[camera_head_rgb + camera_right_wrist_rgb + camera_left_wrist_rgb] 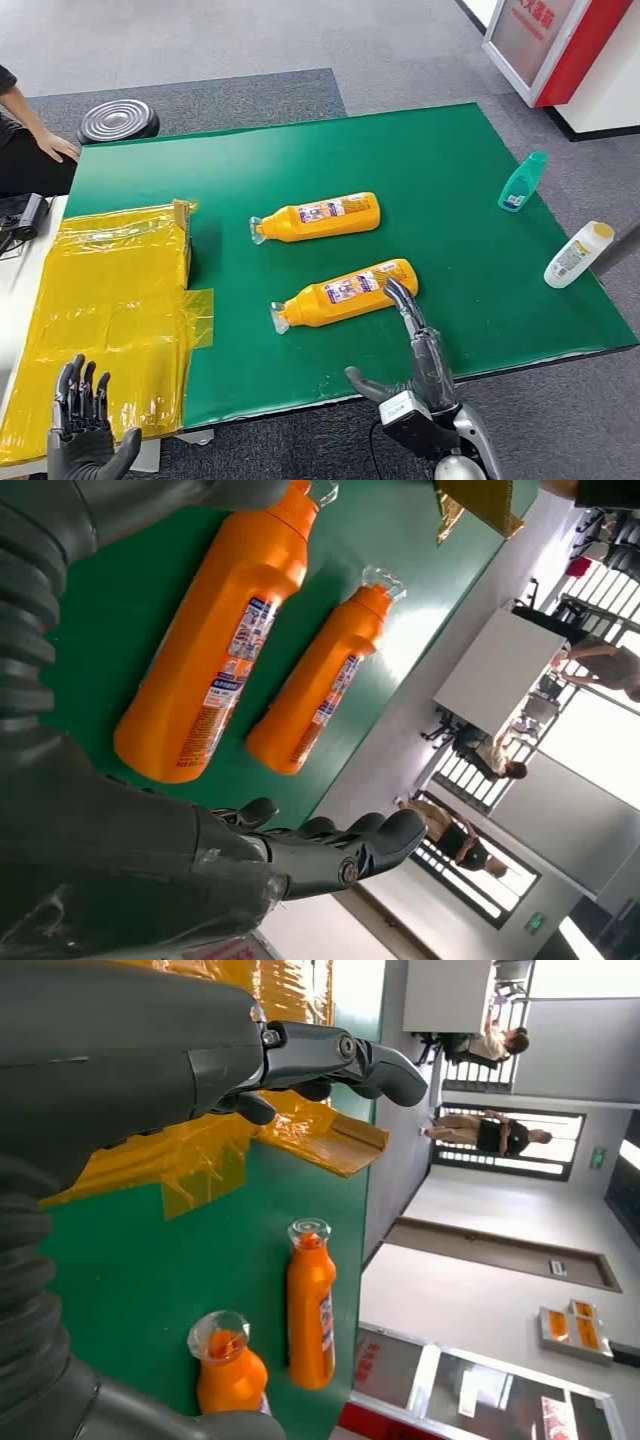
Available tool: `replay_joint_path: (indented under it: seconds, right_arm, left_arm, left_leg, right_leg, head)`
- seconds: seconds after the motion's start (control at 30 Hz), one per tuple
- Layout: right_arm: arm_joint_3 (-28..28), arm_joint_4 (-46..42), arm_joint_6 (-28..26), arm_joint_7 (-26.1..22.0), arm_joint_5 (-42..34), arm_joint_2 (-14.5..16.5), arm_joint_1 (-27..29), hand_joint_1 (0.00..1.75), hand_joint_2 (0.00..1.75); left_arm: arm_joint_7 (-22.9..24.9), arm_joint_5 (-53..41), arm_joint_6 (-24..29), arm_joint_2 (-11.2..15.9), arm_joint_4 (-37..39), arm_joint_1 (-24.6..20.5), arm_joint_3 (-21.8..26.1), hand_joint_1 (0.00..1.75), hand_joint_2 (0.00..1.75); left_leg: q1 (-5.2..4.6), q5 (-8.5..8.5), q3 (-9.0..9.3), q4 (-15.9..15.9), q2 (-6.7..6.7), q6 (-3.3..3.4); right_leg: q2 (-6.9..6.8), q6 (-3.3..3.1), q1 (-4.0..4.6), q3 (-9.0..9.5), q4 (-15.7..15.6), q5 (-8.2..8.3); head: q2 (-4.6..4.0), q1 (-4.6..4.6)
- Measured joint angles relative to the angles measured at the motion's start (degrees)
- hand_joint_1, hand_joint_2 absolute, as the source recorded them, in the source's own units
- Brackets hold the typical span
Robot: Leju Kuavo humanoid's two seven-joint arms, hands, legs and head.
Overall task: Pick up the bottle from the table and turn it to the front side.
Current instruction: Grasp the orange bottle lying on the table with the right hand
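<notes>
The right hand (411, 345) reaches, fingers spread and empty, toward the base of the nearer orange bottle (349, 292) lying on the green tabletop (453, 180) — a glancing touch could roll it away.

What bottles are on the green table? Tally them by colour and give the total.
Orange bottles: 2, the far one and the near one by the right hand.
Teal bottle: 1.
White bottle with yellow cap: 1.
Total: 4 bottles, the orange ones lying on their sides, the other two upright.
</notes>
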Motion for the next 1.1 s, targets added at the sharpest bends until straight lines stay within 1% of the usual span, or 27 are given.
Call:
replay_joint_path:
  seconds: [0.17, 0.37, 0.53, 0.8, 0.9, 1.0, 1.1]
  right_arm:
    - [0.07, 0.26, -0.01, 0.78, 1.40, 0.01, -0.45, 0.00, 1.75]
    - [0.17, 1.48, 2.48, 4.89, 5.09, -0.32, -3.56, 0.00, 1.75]
    - [1.37, 4.89, 7.33, 11.31, 9.70, -2.20, -10.56, 0.00, 1.75]
    - [4.68, 13.40, 13.76, 18.07, 12.64, -5.27, -22.36, 0.00, 1.75]
    - [6.23, 17.28, 15.80, 19.81, 13.10, -6.08, -26.91, 0.00, 1.75]
    - [7.44, 20.22, 16.88, 20.65, 13.08, -6.61, -29.84, 0.00, 1.75]
    - [9.23, 24.03, 19.41, 22.98, 13.35, -7.28, -33.14, 0.00, 1.75]
  left_arm:
    - [0.00, -1.13, 0.94, 0.26, -0.06, 0.11, -0.07, 0.00, 1.75]
    - [0.00, -2.39, 1.92, 0.75, -0.06, 0.31, 0.15, 0.00, 1.75]
    - [0.00, -2.39, 1.08, 1.21, -0.06, 0.35, 1.17, 0.00, 1.75]
    - [0.00, -2.49, -0.69, 1.57, 0.03, 0.04, 2.62, 0.00, 1.75]
    - [0.00, -2.57, -1.22, 1.65, 0.21, -0.34, 3.01, 0.00, 1.75]
    - [0.00, -2.44, -1.89, 1.71, 0.42, -0.60, 3.51, 0.00, 1.75]
    - [0.00, -2.16, -3.33, 1.74, 0.89, -1.23, 4.14, 0.00, 1.75]
  left_leg:
    - [0.00, -0.01, -0.01, 0.00, 0.00, 0.01]
    - [0.00, 0.02, -0.01, 0.00, 0.00, -0.01]
    - [0.00, 0.10, -0.01, 0.00, 0.03, -0.02]
    - [0.00, 0.21, -0.03, 0.00, 0.03, -0.01]
    - [0.00, 0.25, -0.03, 0.00, 0.03, 0.01]
    - [0.00, 0.26, -0.04, 0.00, 0.02, 0.02]
    - [0.00, 0.27, -0.05, 0.00, 0.02, 0.02]
  right_leg:
    - [0.00, 0.00, 0.00, 0.00, 0.00, 0.00]
    - [0.00, -0.01, 0.00, 0.00, 0.00, 0.03]
    - [0.02, -0.01, 0.00, -0.02, 0.00, 0.12]
    - [0.01, 0.02, -0.01, -0.02, 0.01, 0.22]
    - [0.01, 0.01, -0.01, -0.02, 0.01, 0.25]
    - [0.01, 0.00, -0.01, -0.02, 0.01, 0.25]
    - [0.01, 0.00, -0.01, -0.03, 0.01, 0.26]
  head:
    - [0.00, 0.00]
    - [0.00, 0.02]
    - [0.01, 0.00]
    - [0.00, -0.01]
    - [0.00, -0.01]
    - [0.00, -0.01]
    - [0.01, 0.00]
